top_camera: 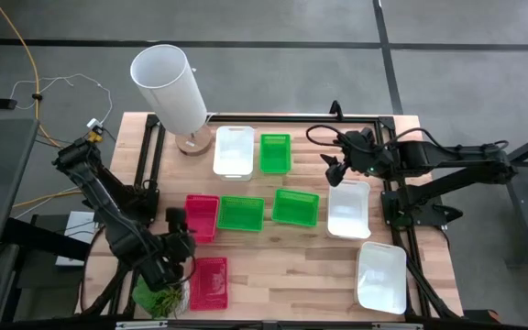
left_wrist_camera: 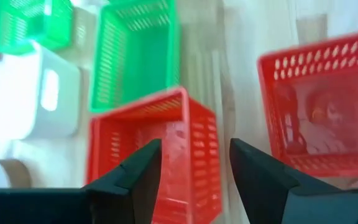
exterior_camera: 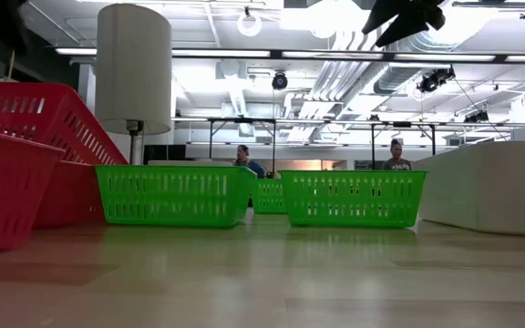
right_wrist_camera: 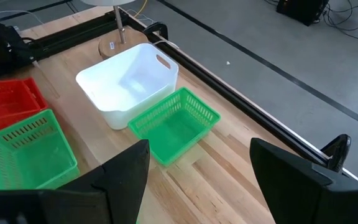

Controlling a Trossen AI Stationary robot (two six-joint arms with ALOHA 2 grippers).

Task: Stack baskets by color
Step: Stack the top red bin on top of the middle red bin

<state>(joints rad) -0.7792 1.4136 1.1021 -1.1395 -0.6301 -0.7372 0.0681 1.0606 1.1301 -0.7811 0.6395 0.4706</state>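
My left gripper (top_camera: 175,227) (left_wrist_camera: 194,163) stands open just above a red basket (top_camera: 202,218) (left_wrist_camera: 151,155), its fingers over the basket's near-left rim without touching it. A second red basket (top_camera: 210,280) (left_wrist_camera: 325,106) sits by the near edge. Three green baskets (top_camera: 241,213) (top_camera: 296,207) (top_camera: 275,153) and three white baskets (top_camera: 234,151) (top_camera: 348,209) (top_camera: 381,278) rest flat on the table. My right gripper (top_camera: 335,170) (right_wrist_camera: 197,180) hangs open in the air over the far right, above the middle white basket's far end.
A tall white cylinder (top_camera: 168,87) on a round wooden base stands at the far left. A small green plant (top_camera: 159,298) sits at the near left corner beside the left arm. Bare wood lies between the near red basket and the near white basket.
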